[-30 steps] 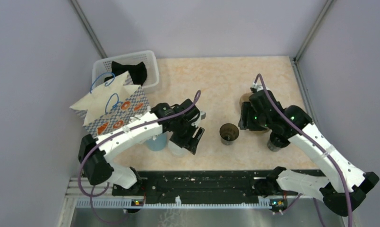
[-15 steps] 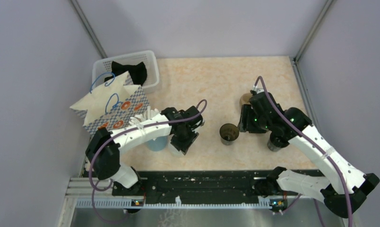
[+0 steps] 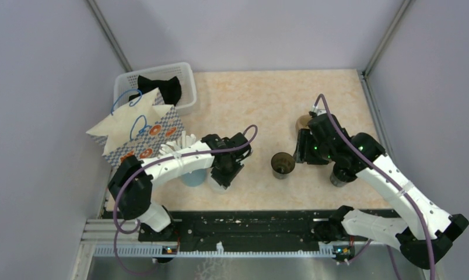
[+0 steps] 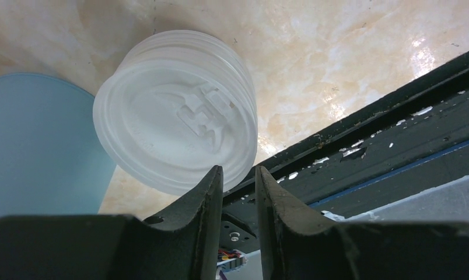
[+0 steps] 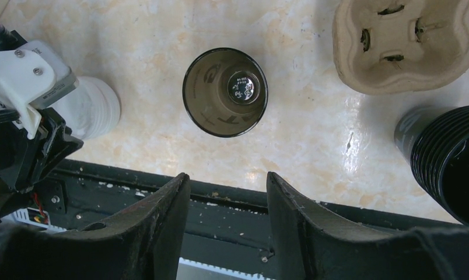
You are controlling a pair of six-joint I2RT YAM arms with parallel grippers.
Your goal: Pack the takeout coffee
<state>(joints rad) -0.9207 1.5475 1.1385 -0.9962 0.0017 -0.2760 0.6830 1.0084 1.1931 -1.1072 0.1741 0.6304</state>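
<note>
One each: brown cup (image 3: 283,165), blue cup (image 3: 191,177), lid stack (image 4: 174,111), black cup stack (image 5: 448,157), carrier (image 5: 404,44), bag (image 3: 140,133), basket (image 3: 187,87).

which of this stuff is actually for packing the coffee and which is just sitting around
Likely for the job:
dark open cup
stack of white lids, left tool at its edge
patterned paper bag
cardboard cup carrier

Probably just lying about:
white basket with black cloth
light blue cup
stack of black cups
</note>
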